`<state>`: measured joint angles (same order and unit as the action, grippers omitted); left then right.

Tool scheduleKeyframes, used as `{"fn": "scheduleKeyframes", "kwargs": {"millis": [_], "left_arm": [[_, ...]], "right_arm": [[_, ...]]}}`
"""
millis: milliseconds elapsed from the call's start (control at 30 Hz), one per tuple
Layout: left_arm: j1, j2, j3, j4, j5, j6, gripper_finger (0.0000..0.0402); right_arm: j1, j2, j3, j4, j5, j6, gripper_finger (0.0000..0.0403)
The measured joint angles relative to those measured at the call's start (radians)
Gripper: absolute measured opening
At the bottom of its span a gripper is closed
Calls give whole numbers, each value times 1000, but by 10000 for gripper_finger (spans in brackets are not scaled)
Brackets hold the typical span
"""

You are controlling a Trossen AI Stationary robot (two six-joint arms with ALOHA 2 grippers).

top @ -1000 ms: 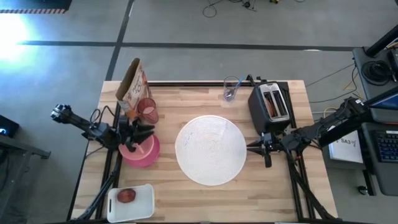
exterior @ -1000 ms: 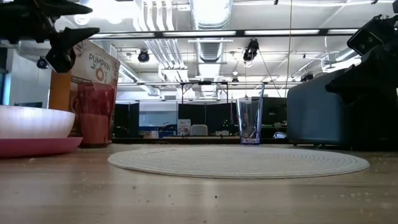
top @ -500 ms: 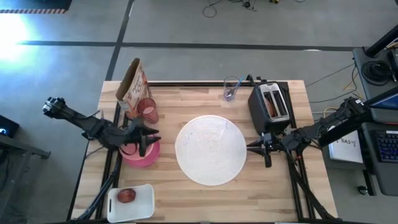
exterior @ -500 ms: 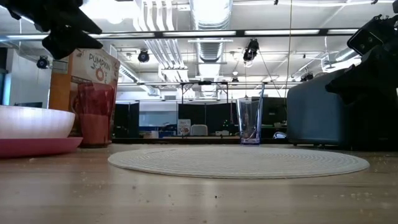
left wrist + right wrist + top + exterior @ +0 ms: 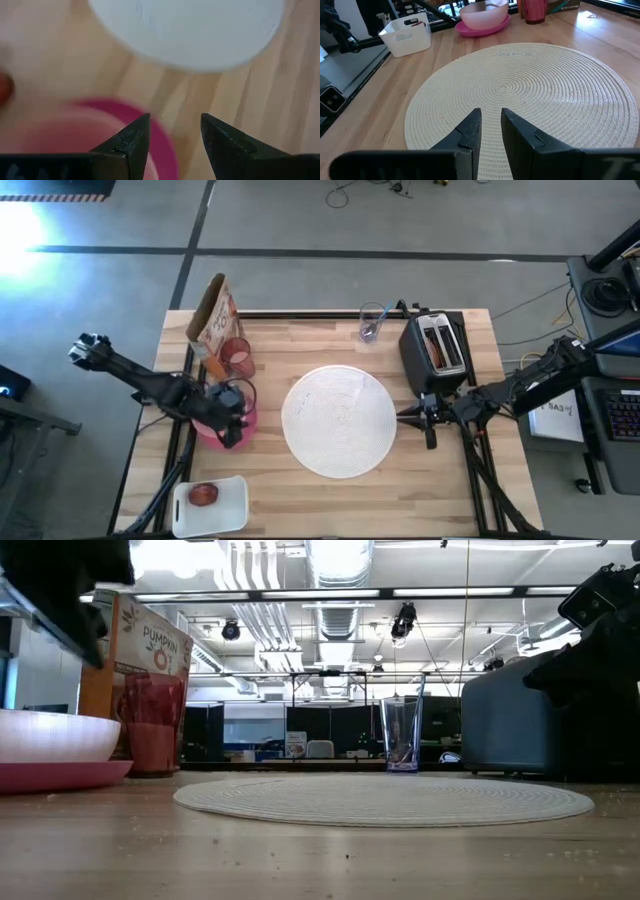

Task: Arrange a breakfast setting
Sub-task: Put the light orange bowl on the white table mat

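Left gripper (image 5: 232, 420) hangs over the magenta plate (image 5: 206, 430), fingers parted, nothing between them.
Peach bowl (image 5: 484, 14) sits on that plate, left of the round white placemat (image 5: 339, 420); pink cup (image 5: 237, 356) behind. Carton (image 5: 142, 690) reads "PUMPKIN". Right gripper (image 5: 403, 416) rests narrow, empty, at the white placemat's right edge.
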<state>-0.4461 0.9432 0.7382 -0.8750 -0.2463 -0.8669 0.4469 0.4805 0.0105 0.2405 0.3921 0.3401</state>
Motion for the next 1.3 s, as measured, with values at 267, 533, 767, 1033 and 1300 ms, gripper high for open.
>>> {"fn": "scheduleKeyframes", "kwargs": {"millis": [267, 533, 767, 1033, 1300], "left_arm": [[-32, 26, -39, -70, 55, -196, 158], [-33, 67, -40, -96, 55, -280, 159], [-33, 146, -40, -99, 55, -280, 212], [-33, 242, -40, -98, 55, -188, 217], [-33, 337, -40, -97, 58, -163, 130]], "right_arm": [[0, 0, 0, 0, 0, 0, 63], [0, 0, 0, 0, 0, 0, 63], [0, 0, 0, 0, 0, 0, 63], [0, 0, 0, 0, 0, 0, 63], [0, 0, 0, 0, 0, 0, 63]]}}
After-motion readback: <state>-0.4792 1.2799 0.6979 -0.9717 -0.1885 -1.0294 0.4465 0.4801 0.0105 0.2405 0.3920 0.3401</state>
